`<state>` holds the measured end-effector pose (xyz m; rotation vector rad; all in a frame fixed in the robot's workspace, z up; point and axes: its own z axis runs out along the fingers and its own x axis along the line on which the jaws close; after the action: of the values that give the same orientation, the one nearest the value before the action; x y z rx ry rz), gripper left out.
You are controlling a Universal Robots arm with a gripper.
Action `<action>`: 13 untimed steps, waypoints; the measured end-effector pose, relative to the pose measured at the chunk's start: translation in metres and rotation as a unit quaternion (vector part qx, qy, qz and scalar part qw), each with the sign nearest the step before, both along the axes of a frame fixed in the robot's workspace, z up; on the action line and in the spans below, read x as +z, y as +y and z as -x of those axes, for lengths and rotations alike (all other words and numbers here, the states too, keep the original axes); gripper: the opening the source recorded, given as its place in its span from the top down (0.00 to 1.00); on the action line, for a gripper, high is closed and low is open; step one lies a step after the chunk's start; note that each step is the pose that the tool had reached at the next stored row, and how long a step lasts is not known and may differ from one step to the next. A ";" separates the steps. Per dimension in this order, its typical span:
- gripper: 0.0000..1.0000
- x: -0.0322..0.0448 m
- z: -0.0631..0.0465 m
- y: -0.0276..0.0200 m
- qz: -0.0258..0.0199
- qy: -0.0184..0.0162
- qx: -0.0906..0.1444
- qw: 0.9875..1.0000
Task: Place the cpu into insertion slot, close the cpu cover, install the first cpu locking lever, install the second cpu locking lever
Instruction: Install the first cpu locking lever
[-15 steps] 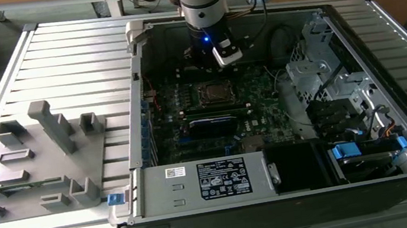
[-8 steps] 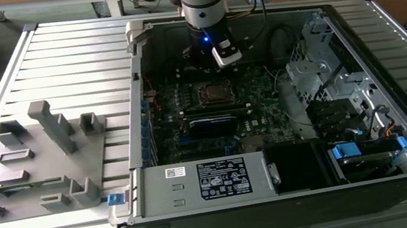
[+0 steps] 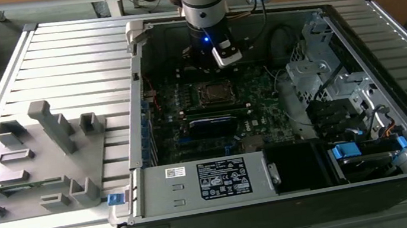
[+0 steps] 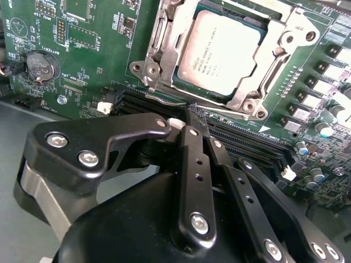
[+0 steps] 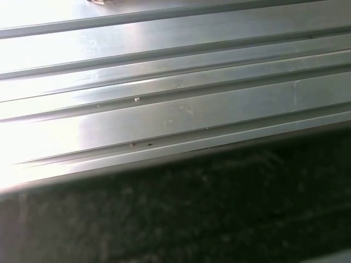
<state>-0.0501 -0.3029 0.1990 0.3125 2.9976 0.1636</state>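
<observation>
Cpu [image 4: 219,52] dull brushed metal; cpu cover [image 4: 164,41] shiny steel; hand [image 4: 192,118] matt black.

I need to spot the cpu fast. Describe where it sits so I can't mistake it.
Inside the open computer case, find the green motherboard. The cpu lies in the socket under the silvery cpu cover: a flat, dull grey metal square, unlike the round coin battery nearby.

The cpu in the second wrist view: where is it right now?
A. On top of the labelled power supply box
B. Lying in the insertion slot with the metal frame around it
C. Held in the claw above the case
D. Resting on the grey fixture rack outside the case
B: the cpu lies flat in the insertion slot, its grey top showing through the window of the cpu cover, beyond the claw.
</observation>
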 end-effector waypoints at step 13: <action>0.89 0.0001 -0.007 -0.0009 0.000 0.007 0.000 1.000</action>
<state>-0.0428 -0.3038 0.1991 0.3155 3.0115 0.1618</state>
